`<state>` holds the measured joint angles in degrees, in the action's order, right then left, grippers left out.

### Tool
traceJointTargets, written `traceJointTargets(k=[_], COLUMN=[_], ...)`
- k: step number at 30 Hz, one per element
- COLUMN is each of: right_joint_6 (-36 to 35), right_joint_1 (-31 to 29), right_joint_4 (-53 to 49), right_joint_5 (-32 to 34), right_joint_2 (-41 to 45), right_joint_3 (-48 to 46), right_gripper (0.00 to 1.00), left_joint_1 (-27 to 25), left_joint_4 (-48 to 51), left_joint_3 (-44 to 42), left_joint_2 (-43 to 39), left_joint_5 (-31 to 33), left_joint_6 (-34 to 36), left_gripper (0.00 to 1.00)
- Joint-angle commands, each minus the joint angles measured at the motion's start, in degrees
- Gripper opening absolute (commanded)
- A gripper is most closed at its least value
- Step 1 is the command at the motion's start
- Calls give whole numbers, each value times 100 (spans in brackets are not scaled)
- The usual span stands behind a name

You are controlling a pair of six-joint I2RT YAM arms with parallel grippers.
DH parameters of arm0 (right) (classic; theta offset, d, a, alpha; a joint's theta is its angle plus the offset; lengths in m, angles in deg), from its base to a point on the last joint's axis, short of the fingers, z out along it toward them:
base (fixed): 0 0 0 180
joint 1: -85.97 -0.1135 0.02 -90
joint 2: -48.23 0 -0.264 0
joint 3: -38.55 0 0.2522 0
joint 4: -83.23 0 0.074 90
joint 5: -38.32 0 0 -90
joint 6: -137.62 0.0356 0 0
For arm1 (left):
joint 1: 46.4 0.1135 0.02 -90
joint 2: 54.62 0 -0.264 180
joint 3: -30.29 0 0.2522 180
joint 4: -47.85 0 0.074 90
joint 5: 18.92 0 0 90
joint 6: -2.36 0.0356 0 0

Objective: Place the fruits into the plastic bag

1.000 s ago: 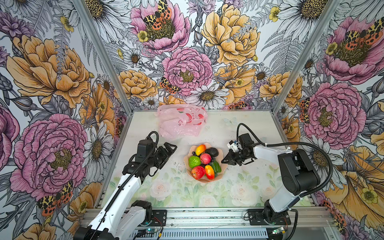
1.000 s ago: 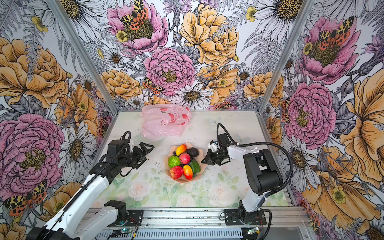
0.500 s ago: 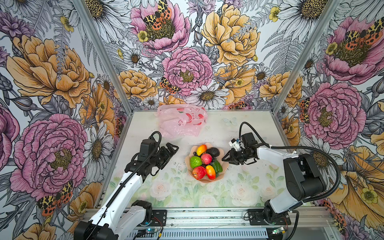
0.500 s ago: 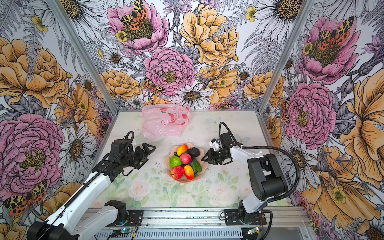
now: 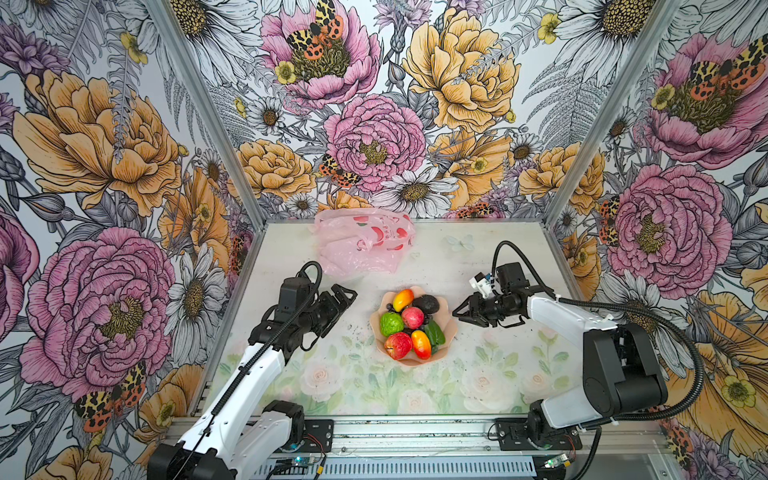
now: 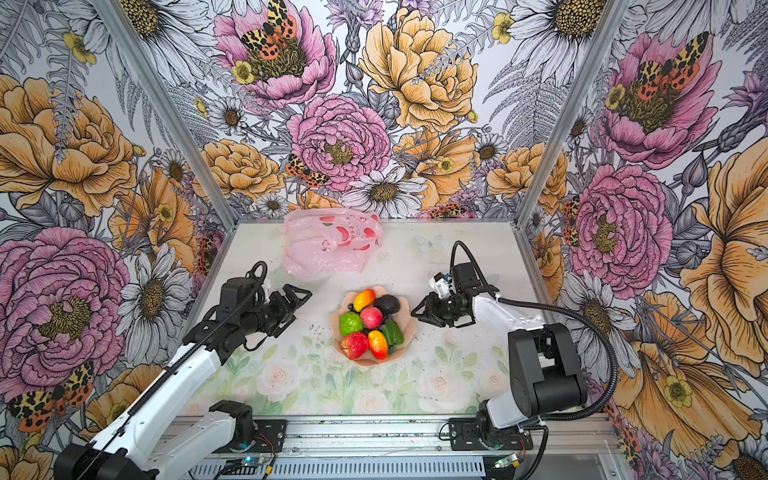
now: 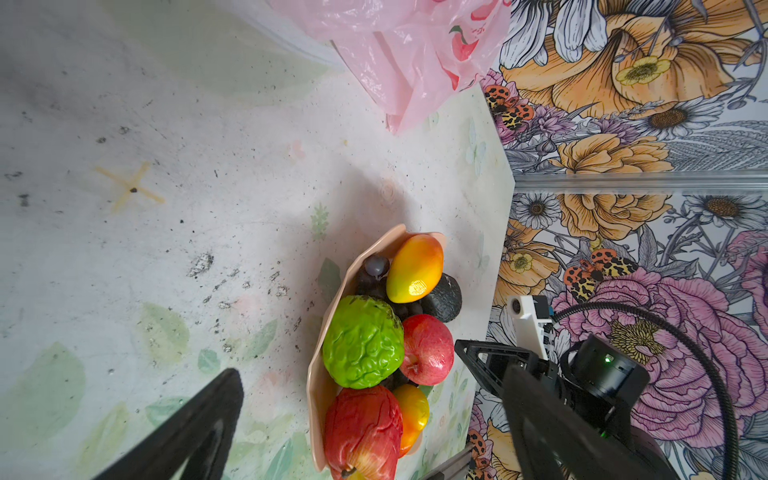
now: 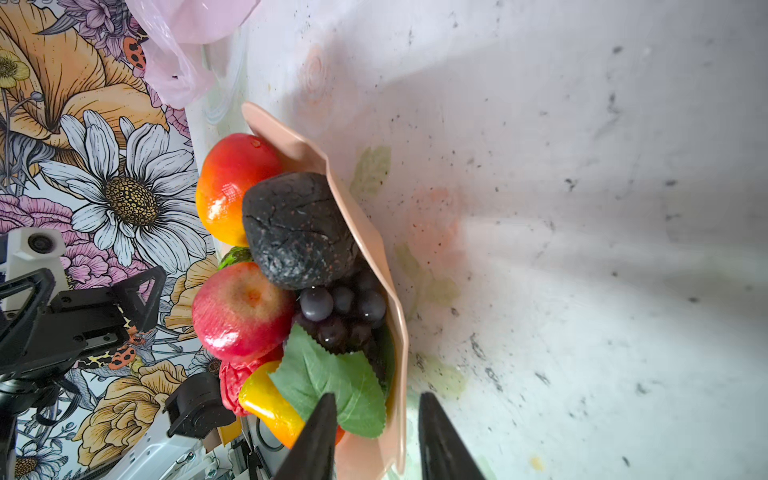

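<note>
Tabletop (image 5: 478,386): pale, scuffed floral print, boxed in on three sides by walls (image 5: 453,75) of large drawn flowers.

Fruits (image 5: 409,328): all heaped in a peach-pink faceted bowl (image 5: 415,362) near the middle of the table. None is in the plastic bag (image 5: 361,243).

Heap, as seen in both top views:
- far side: upper mango (image 5: 403,299) and dark avocado (image 5: 427,304)
- centre: pinkish apple (image 5: 412,318)
- left: bumpy green fruit (image 5: 391,324)
- near side: red apple (image 5: 397,345) and lower mango (image 5: 421,344)
- purple grapes (image 8: 345,309) low beside the avocado, their green leaf (image 8: 328,374) against the bowl's right wall

Plastic bag is pale pink with red fruit prints. It lies crumpled and flat at the back of the table by the rear wall, apart from the bowl.

Right gripper (image 5: 459,313): low, just beside the bowl's right rim and pointing at it. In the right wrist view its fingers (image 8: 316,440) stand partly apart with the rim between them. They hold nothing. Whether either finger touches the rim, I cannot tell.

Left gripper (image 5: 343,311): to the bowl's left and clear of it, aimed toward the bowl, fingers spread wide and empty. Bag lies beyond it, not touched.
</note>
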<state>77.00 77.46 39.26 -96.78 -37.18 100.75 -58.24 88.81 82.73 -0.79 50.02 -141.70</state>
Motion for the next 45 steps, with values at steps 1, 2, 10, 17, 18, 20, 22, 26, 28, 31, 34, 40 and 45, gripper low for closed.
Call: traceJointTargets(k=[1,2,10,17,18,20,22,26,28,31,34,40,45], right_joint_6=[-104,-102,104,485,522,619,692,836,882,931,954,959,947], right_joint_1=[73,101,175,136,112,29,-62,-220,-258,-279,-287,-290,-279], right_joint_4=[-166,-192,-283,-274,-274,-274,-274,-274,-274,-280,-283,-287,-283], right_joint_5=[-7,-6,-27,11,39,87,141,173,166,139,80,-58,-168], right_joint_2=[181,197,306,481,481,456,392,199,84,-99,-315,-778,-1133], right_joint_3=[202,243,746,1440,1546,1820,2072,2588,2810,3097,3344,3742,4016], right_gripper=[35,35,36,36,36,36,36,36,36,36,37,37,37], left_joint_1=[108,135,546,1102,1114,1215,1306,1455,1542,1715,1923,2183,2271], left_joint_4=[17,18,134,211,207,183,189,29,23,43,-29,-1455,-2294], left_joint_3=[106,105,46,193,240,377,497,746,900,1101,1160,700,692], left_joint_2=[-169,-191,-475,-554,-521,-438,-321,111,362,752,1108,1816,2607], left_joint_5=[-50,-73,-266,-440,-419,-330,-199,-64,-22,-14,-60,-533,-635], left_joint_6=[31,23,10,77,71,74,79,-14,-58,-183,-490,-1674,-2127], left_gripper=[99,99,99,99,99,99,99,99,99,99,99,99,99])
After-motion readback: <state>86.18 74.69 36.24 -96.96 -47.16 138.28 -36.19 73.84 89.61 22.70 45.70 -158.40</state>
